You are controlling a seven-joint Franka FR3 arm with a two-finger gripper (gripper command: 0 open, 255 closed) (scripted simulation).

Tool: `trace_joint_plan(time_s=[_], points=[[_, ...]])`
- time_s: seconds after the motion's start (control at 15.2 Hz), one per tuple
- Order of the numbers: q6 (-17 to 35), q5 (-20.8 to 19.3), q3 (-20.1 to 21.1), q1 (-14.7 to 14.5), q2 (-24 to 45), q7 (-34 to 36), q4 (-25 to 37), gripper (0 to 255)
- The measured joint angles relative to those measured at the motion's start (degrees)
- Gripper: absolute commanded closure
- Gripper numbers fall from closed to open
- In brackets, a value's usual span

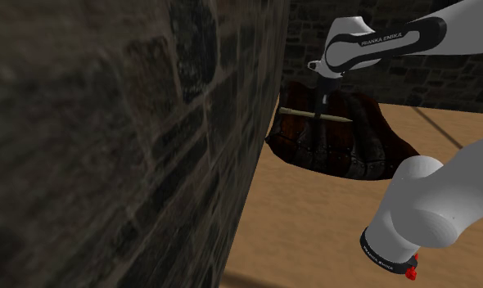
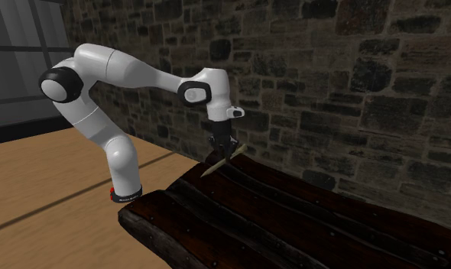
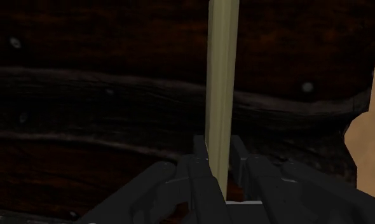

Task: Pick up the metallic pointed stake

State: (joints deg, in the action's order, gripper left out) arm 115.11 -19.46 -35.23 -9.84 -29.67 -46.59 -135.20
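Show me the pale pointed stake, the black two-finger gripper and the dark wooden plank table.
pale pointed stake (image 3: 219, 83), wrist view, middle of its shaft.
black two-finger gripper (image 2: 221, 156), second exterior view, between its fingertips.
dark wooden plank table (image 2: 293, 222), second exterior view, a bare plank.

Pale yellow stake (image 3: 219, 95), black end effector (image 3: 219, 146), dark-brown planked table (image 2: 293, 222).

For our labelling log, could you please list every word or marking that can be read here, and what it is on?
"FRANKA EMIKA": on the forearm's dark band, in the shoulder view.
Lettering on the dark ring of the nearer link: too small to read.
No text on pale stake, dark plank table or stone wall.
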Motion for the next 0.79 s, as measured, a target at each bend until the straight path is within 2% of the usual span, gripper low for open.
trace_joint_plan(time_s=[0.79], points=[[-8.9,1.4,2.2,-0.5,-0.7,-0.5,8.1,255]])
